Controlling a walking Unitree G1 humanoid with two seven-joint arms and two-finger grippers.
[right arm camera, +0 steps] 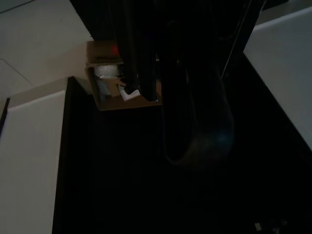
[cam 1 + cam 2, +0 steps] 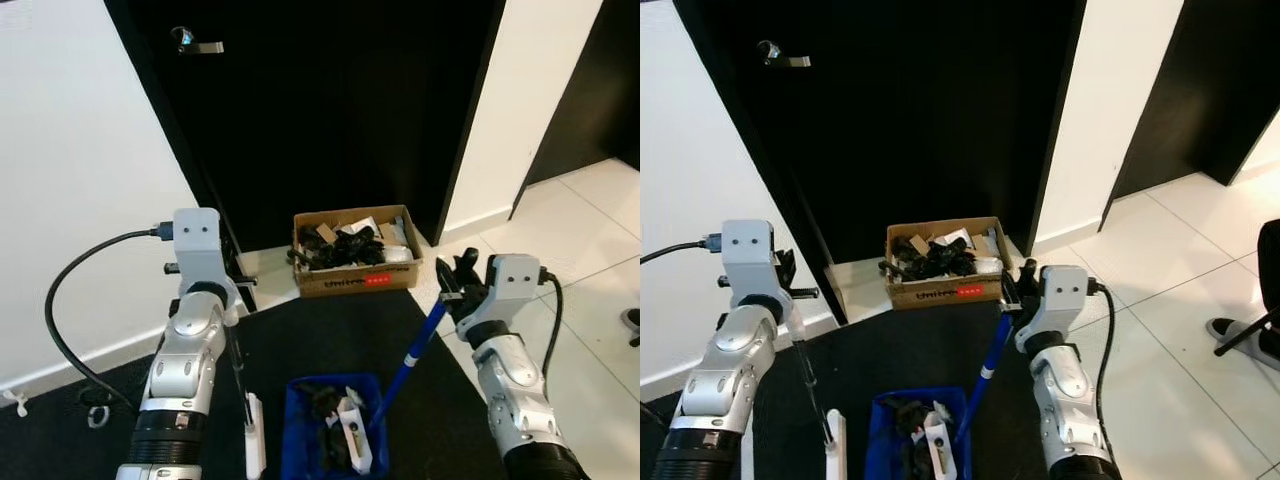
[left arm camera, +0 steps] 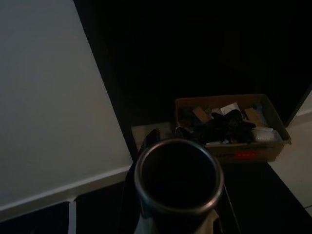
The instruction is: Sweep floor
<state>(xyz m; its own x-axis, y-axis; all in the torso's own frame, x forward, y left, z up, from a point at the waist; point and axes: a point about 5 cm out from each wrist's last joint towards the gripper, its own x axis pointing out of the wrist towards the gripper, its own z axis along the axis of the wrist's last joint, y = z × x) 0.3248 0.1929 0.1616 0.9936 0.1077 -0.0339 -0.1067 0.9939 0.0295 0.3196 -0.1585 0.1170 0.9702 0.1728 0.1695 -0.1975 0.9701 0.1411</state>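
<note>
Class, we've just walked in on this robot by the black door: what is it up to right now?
The robot is holding cleaning tools over a dark mat. Its right gripper grips the top of a blue handle that slants down into a blue dustpan already holding dark and white scraps. Its left gripper holds a thin dark pole that runs down to a white piece near the mat. A cardboard box of rubbish sits against the black door.

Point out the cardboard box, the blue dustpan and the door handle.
cardboard box (image 2: 352,284): left eye view, on its front wall near the red label.
blue dustpan (image 2: 296,430): left eye view, on its left rim.
door handle (image 2: 200,45): left eye view, on the silver lever.
</note>
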